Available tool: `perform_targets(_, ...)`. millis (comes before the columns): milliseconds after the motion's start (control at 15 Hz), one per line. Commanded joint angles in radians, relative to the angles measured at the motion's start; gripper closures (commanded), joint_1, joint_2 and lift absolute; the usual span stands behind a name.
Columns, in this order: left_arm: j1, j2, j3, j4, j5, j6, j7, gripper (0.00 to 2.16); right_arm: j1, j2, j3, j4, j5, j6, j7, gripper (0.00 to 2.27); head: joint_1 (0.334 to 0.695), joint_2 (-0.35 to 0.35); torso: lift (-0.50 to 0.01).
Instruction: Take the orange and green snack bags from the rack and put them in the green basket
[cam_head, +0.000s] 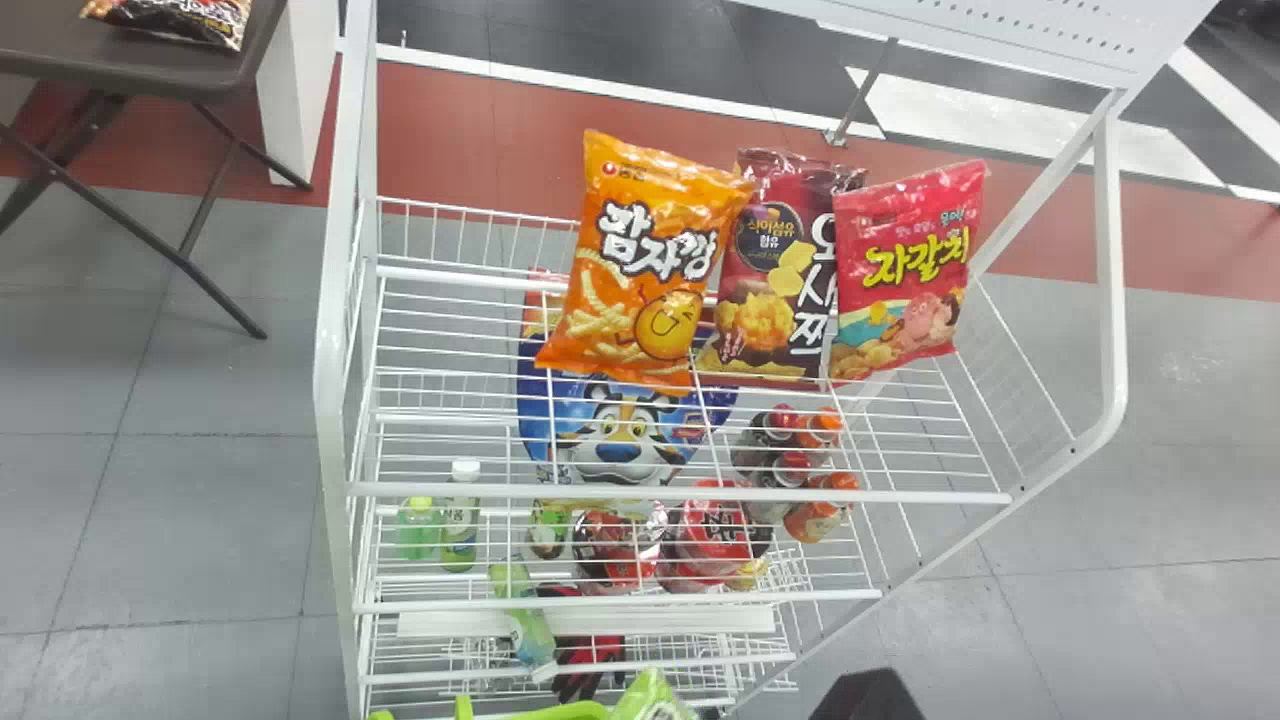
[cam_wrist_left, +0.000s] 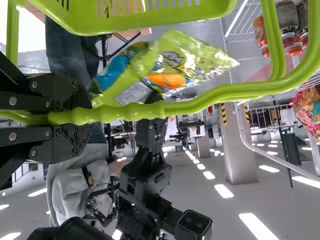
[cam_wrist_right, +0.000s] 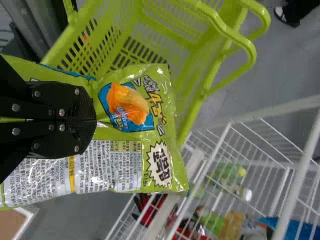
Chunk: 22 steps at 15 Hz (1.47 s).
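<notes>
Can see the left gripper (cam_wrist_left: 85, 117) clamped firmly on the bar-like handle of the green basket (cam_wrist_right: 107, 42), one pad on each side. See right gripper (cam_wrist_right: 95, 120) pinched together on the green snack bag (cam_wrist_right: 165, 175) – gripping toward one end, with much of the bag jutting out past the fingertips. From the right wrist view, find the bag overlapping part of the basket; cannot tell whether over the opening or just beside it. In the head view, catch the basket's rim and a corner of the bag at the bottom edge, near the rack (cam_head: 690, 494), with a dark part of the right arm (cam_head: 868, 695) to the right.

Find the orange snack bag (cam_head: 640, 270) upright on the rack's top shelf, leftmost in a row of three. Note slight overlap with the maroon bag (cam_head: 765, 250) beside it, then the pink-red bag (cam_head: 905, 280) at the right end. Below, through the wires, pick out a blue bag with a tiger (cam_head: 620, 430), small capped bottles (cam_head: 815, 515), red packages (cam_head: 710, 535) and red-and-black gloves (cam_head: 585, 660). At upper left, spot a dark chair (cam_head: 130, 60) – bearing a packet (cam_head: 190, 20).
</notes>
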Motion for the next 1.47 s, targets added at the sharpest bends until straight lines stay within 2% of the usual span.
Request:
perform_targets(0,-0.002,-0.006,-0.010,-0.001,-0.010,0.000,0.007,2.15,-0.041,0.000,0.090,0.029,0.017,-0.021,0.000,2.25,0.695,-0.350,0.000)
perform_targets(200,-0.014,-0.006,-0.018,-0.001,-0.014,0.018,0.010,2.15,-0.127,0.014,0.241,0.150,0.093,-0.137,-0.011,2.25,0.695,-0.350,0.000)
perform_targets(400,-0.031,-0.007,-0.018,0.004,-0.014,0.028,0.013,2.15,-0.204,0.017,0.357,0.285,0.099,-0.205,-0.024,2.25,0.695,-0.350,0.000)
perform_targets(667,-0.045,-0.010,-0.018,0.010,-0.014,0.046,0.013,2.15,-0.313,0.030,0.477,0.506,0.098,-0.475,-0.041,2.25,0.695,-0.350,0.000)
perform_targets(800,-0.046,-0.010,-0.018,0.008,-0.014,0.052,0.011,2.15,-0.365,0.065,0.500,0.602,0.089,-0.518,-0.040,2.25,0.695,-0.350,0.000)
perform_targets(933,-0.046,-0.010,-0.013,0.008,-0.014,0.058,0.011,2.15,-0.391,0.082,0.509,0.655,0.099,-0.530,-0.041,2.25,0.695,-0.350,0.000)
perform_targets(1133,-0.059,-0.010,-0.013,0.010,-0.014,0.067,0.011,2.15,-0.405,0.082,0.497,0.676,0.101,-0.515,-0.046,2.18,0.695,-0.350,0.000)
perform_targets(1200,-0.062,-0.010,-0.013,0.013,-0.014,0.067,0.011,2.15,-0.399,0.073,0.485,0.667,0.096,-0.511,-0.041,1.86,0.695,-0.350,0.000)
perform_targets(1333,-0.066,-0.010,-0.013,0.020,-0.014,0.071,0.011,2.15,-0.365,0.050,0.449,0.615,0.096,-0.508,-0.034,0.10,0.695,-0.350,0.000)
perform_targets(1400,-0.068,-0.010,-0.013,0.020,-0.014,0.071,0.011,2.15,-0.348,0.036,0.429,0.586,0.096,-0.505,-0.031,0.00,0.695,-0.350,0.000)
